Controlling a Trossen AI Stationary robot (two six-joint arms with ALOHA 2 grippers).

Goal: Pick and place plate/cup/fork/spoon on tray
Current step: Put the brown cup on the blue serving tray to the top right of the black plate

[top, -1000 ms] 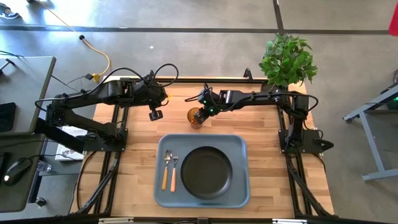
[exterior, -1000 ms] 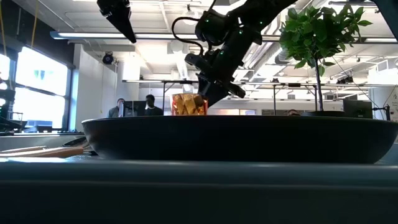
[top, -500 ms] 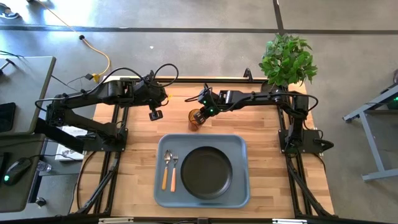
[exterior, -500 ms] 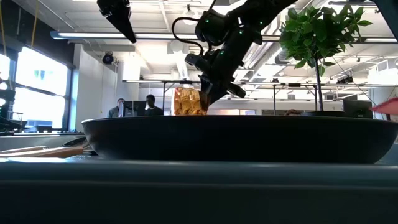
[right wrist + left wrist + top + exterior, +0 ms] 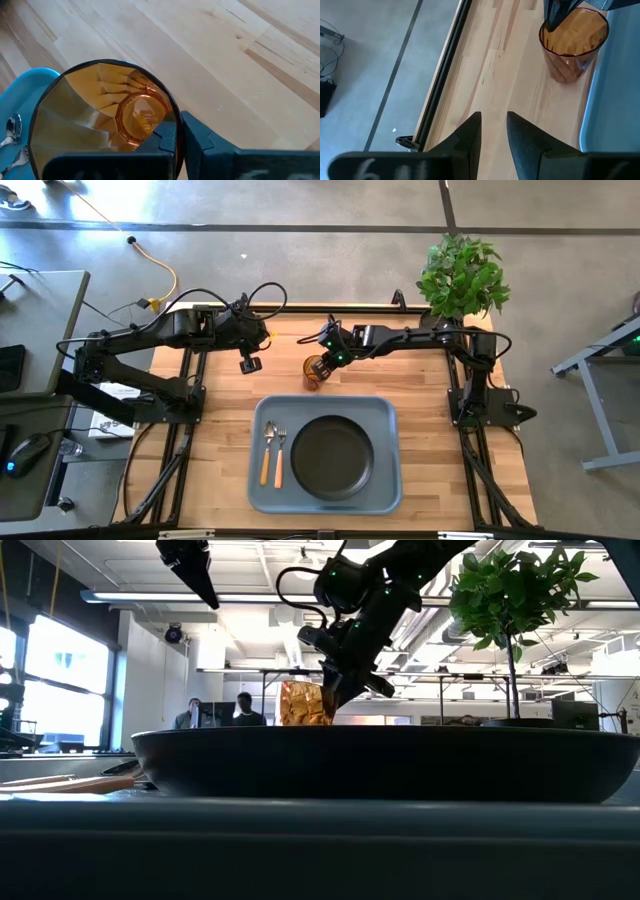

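Observation:
The amber cup is above the wooden table just beyond the tray's far edge, and my right gripper is shut on it. It also shows in the low view and in the left wrist view. The blue-grey tray holds the black plate. The fork and the spoon lie side by side on the tray, left of the plate. My left gripper hangs empty above the table, left of the cup, with its fingers nearly together. My right gripper pinches the cup's wall at the rim, one finger inside the cup and one outside. The fingers slant down from the table's far right. The cup is tilted. The plate hides its base in the low view, so I cannot tell whether it is clear of the table.
A potted plant stands at the table's far right corner. Bare wood lies left and right of the tray. People stand in the room beyond the table.
My right gripper has shut on the cup. The cup stands higher above the plate's rim in the low view and has tipped from upright to tilted. It has kept still over the last half second.

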